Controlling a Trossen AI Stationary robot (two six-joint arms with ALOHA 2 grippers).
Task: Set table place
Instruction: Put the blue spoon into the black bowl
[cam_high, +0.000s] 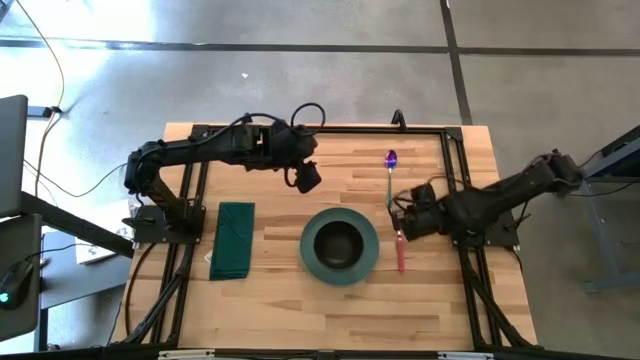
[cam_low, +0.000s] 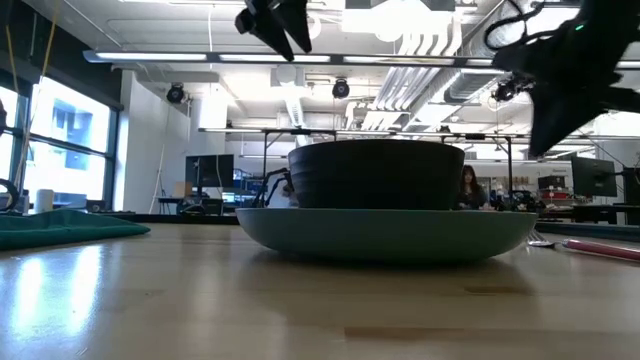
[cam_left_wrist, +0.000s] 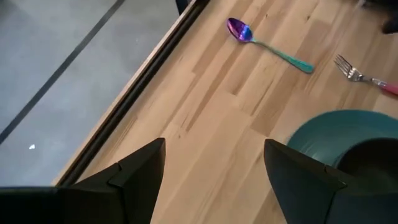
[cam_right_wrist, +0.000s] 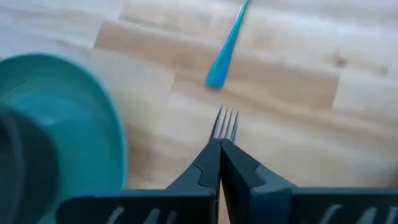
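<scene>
A teal plate (cam_high: 312, 262) sits mid-table with a dark bowl (cam_high: 338, 243) standing on it. Left of it a folded green napkin (cam_high: 232, 240) lies flat on the table (cam_high: 270, 310). To the right of the plate lie a spoon (cam_high: 390, 175) with a purple bowl and teal handle, and nearer, a pink-handled fork (cam_high: 400, 250). My left gripper (cam_high: 308, 180) hangs open in the air beyond the plate's far left rim. My right gripper (cam_right_wrist: 219, 144) is shut and empty, raised above the fork's tines (cam_right_wrist: 227, 123).
A black rail frame (cam_high: 330, 130) runs along the table's far edge and both sides. Bare wood lies between napkin and plate and along the near edge. The room beyond the table shows desks, screens and a person (cam_low: 468, 185) far off.
</scene>
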